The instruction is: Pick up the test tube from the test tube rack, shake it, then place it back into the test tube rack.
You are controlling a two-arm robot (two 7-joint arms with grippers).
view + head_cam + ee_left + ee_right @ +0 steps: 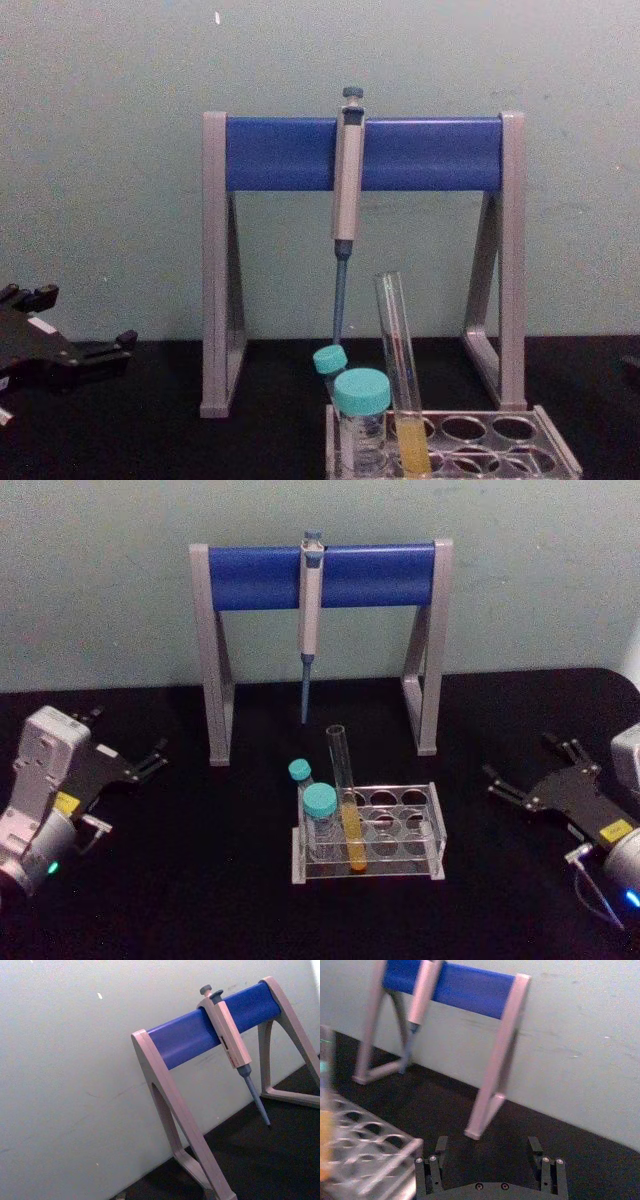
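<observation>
1. The left gripper (128,736) hangs low over the black worktop (200,900). Its fingers are apart and hold nothing.
2. The right gripper (522,766) is low on the opposite side, fingers spread and empty. The right wrist view shows bare worktop in the gap between them.
3. The test tube rack (432,852) sits between the two grippers, nearer the right gripper and well apart from the left one.
4. The test tube (345,798) stands in a front-row hole of the rack, mouth up, with yellow-orange liquid in its lower part. It is tilted, its top leaning toward the left gripper's side.
5. In the way:
   - Two teal-capped vials (320,805) stand in the rack on the left gripper's side of the tube.
   - The front vial is just beside the tube; I cannot tell if they touch.
   - On the right gripper's side of the tube are open holes.
6. Beyond both grippers, behind the rack, is a grey-legged stand (215,680) with a blue crossbar. A pipette (311,605) hangs from the crossbar, tip down.
7. View differences:
   - The chest view shows the tube's lean and its rim well above the vial caps.
   - The head view shows the rows of holes.
   - The left wrist view shows the stand and pipette against the wall (65,1060).
   - The right wrist view shows a rack corner close by one finger, with the tube a blur at the edge.
</observation>
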